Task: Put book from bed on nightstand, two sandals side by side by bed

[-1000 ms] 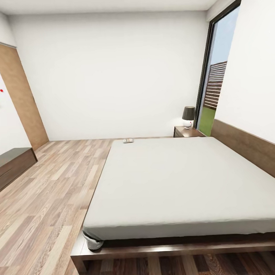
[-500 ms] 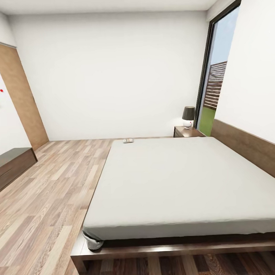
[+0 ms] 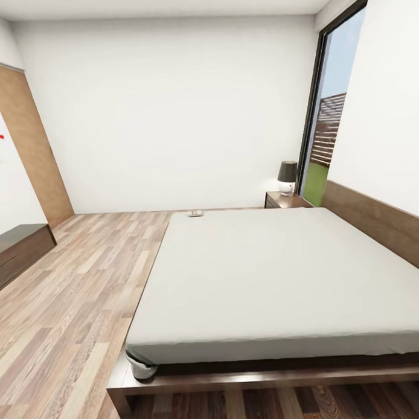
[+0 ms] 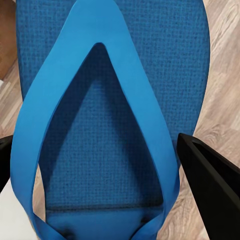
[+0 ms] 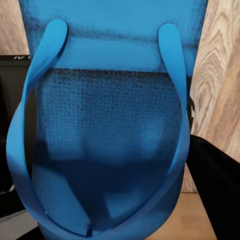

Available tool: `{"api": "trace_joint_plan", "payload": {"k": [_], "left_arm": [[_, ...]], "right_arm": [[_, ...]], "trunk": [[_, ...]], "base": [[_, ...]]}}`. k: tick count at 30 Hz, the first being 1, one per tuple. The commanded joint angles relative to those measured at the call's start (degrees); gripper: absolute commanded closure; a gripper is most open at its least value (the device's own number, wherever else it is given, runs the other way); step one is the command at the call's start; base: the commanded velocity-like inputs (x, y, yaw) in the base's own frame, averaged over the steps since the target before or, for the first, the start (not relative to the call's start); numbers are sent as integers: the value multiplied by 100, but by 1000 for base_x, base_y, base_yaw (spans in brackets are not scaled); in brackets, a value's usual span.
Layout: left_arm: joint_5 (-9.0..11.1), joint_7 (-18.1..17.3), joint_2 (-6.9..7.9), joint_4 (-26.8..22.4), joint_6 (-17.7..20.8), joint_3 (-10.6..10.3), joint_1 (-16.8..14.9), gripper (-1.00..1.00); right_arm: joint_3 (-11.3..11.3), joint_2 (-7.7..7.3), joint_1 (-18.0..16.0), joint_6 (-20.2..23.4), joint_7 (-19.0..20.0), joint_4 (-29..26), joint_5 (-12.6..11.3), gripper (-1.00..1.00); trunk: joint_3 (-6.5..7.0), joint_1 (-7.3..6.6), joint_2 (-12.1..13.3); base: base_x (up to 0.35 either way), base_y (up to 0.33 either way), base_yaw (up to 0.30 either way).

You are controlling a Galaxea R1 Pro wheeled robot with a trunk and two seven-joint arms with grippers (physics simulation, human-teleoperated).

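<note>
Head view: bare floor (image 3: 73,287) flanks the bed (image 3: 278,279) edge.

A bedroom in a home: a large low bed (image 3: 278,279) with a grey mattress and dark wooden frame, a nightstand (image 3: 285,200) carrying a lamp (image 3: 287,178) beside the headboard, white walls, wood plank floor (image 3: 73,281), and a tall dark-framed window (image 3: 327,127) showing grass outside.

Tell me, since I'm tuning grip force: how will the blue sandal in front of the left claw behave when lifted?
The sandal looks thin and flat, so probably light and somewhat bendy. Its textured sole likely resists slipping. The raised strap may flex under pressure. Being flat, it shouldn't roll.
</note>
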Motion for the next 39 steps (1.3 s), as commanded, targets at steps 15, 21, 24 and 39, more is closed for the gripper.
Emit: {"api": "trace_joint_plan", "payload": {"k": [15,21,24,39], "left_arm": [[58,4,1,0,-22,-21,-4,100],[59,4,2,-4,-22,-21,-5,100],[62,4,2,-5,-22,-21,-9,100],[62,4,2,-5,-23,-21,-10,100]], "right_arm": [[-18,-13,-7,61,225,-31,-21,100],[-25,-27,-172,372,241,-31,-29,100],[-28,-29,-263,553,234,-43,-28,100],[-36,-31,-843,764,184,-51,-26,100]], "trunk": [[-276,330,-607],[-384,462,-848],[-438,528,-968],[-707,857,-1570]], "base": [[0,0,0],[0,0,0],[0,0,0],[0,0,0]]}}
